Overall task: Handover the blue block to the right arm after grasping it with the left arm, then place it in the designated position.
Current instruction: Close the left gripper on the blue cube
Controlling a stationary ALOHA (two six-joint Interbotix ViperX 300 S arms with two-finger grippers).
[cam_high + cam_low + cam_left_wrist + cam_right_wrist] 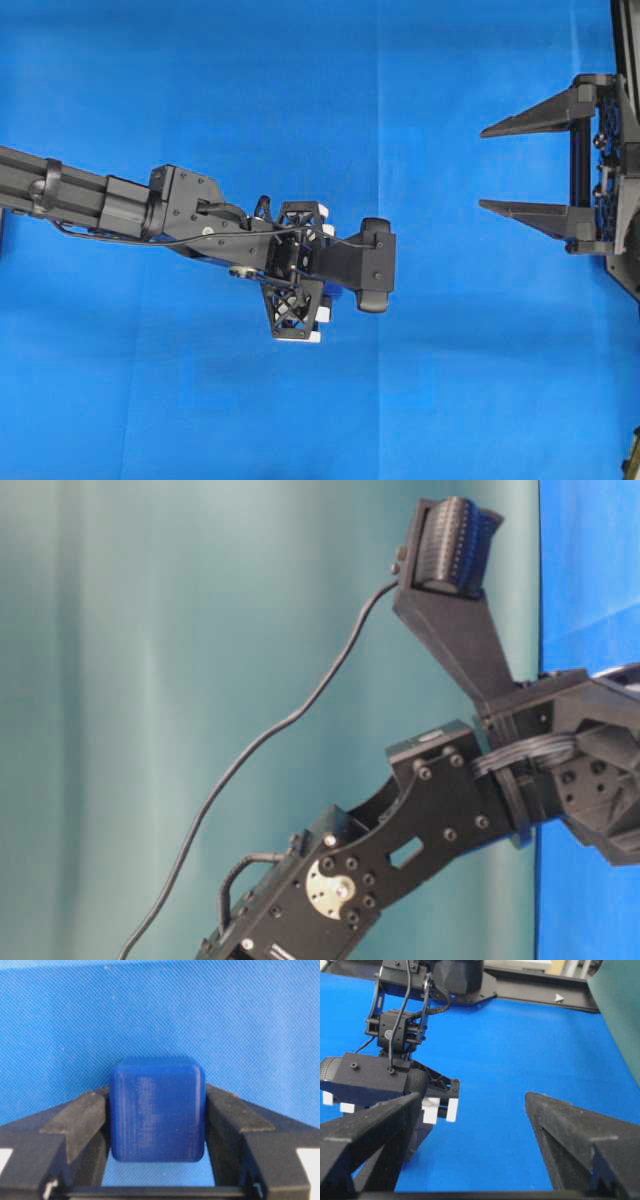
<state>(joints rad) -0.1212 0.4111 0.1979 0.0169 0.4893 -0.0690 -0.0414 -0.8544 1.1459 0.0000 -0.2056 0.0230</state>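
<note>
Left wrist view, nearest: the blue block (157, 1109) sits squarely between the two padded fingers (80, 1122) of the left hand (157, 1125), both pads pressed against its sides, cloth (160, 1010) beneath and beyond. Only this view shows the block clearly; from overhead the left hand (300, 290) points down with its camera mount covering most of the block, the arm reaching in from the left edge. Table-level view gives just the left arm's wrist links and camera cable against a teal backdrop, no block. Farther off, the right hand (530, 165) waits at the right edge, fingers spread wide and holding nothing, well apart from the left hand across bare blue cloth on the counter.
</note>
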